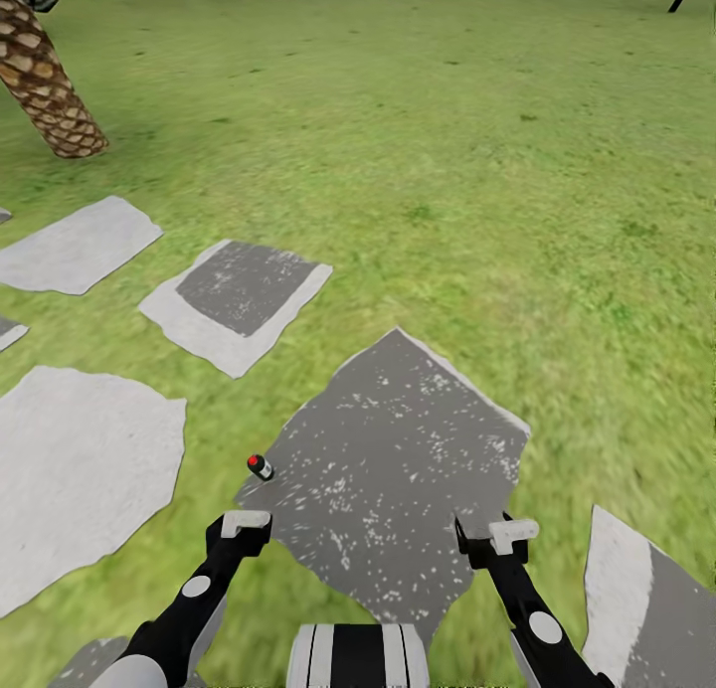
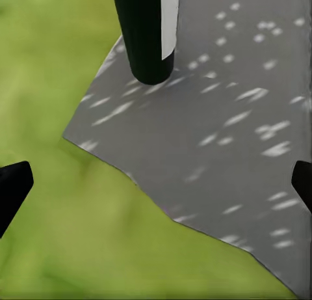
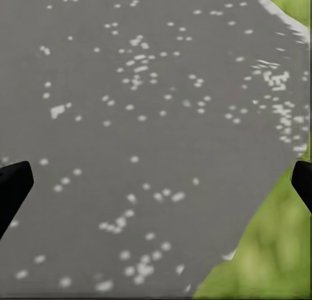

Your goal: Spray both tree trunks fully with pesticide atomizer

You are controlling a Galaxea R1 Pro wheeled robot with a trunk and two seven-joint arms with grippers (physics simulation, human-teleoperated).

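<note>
- Across the whole frame spreads the garden lawn [image 1: 477, 171], with a scaly palm trunk [image 1: 45, 86] at upper left.
- Lower centre lies a dark grey paving slab [image 1: 398, 459].
- Both the left hand [image 1: 245, 525] and right hand [image 1: 497, 539] hover spread, empty.
- Small red-capped pesticide atomizer [image 1: 260, 466] lies at the slab's left edge, near the left hand.

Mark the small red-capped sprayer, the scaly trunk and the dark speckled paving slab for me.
sprayer [image 1: 260, 466]: head view, on its red cap.
scaly trunk [image 1: 45, 86]: head view, mid-bark.
dark paving slab [image 1: 398, 459]: head view, bare speckled centre.
</note>
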